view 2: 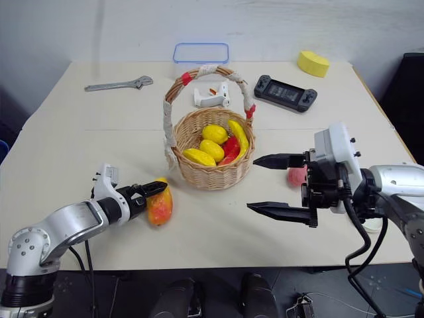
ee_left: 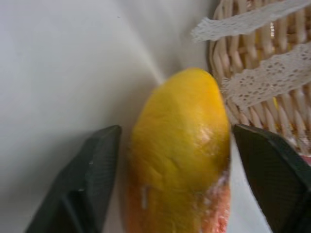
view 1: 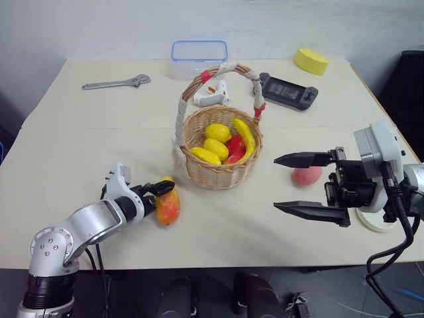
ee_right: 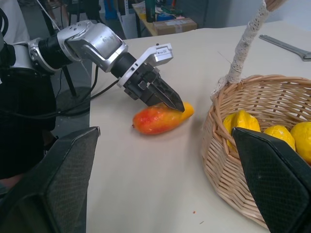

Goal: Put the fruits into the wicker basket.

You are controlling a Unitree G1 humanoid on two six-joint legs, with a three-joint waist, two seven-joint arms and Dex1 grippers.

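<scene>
The mango (view 1: pixel 167 207), yellow-orange with a red blush, lies on the table just left of the wicker basket (view 1: pixel 222 175). My left gripper (view 1: pixel 165 192) is closing around the mango, one black finger (ee_left: pixel 92 179) on each side of it, and the fruit still rests on the tabletop. The pinkish-red peach (view 1: pixel 307 175) sits right of the basket. My right gripper (view 1: pixel 275 183) hovers wide open in front of the peach, pointing left toward the basket and holding nothing. The basket has a tall handle (view 1: pixel 218 69) wrapped in white tape with red bands.
Lemons (view 1: pixel 217 132), a banana (view 1: pixel 245 136) and a red item lie in the basket. At the back are a wrench (view 1: pixel 116 83), a clear blue-rimmed box (view 1: pixel 199 56), a white tool (view 1: pixel 211 96), a black game controller (view 1: pixel 288 91) and a yellow sponge (view 1: pixel 311 61).
</scene>
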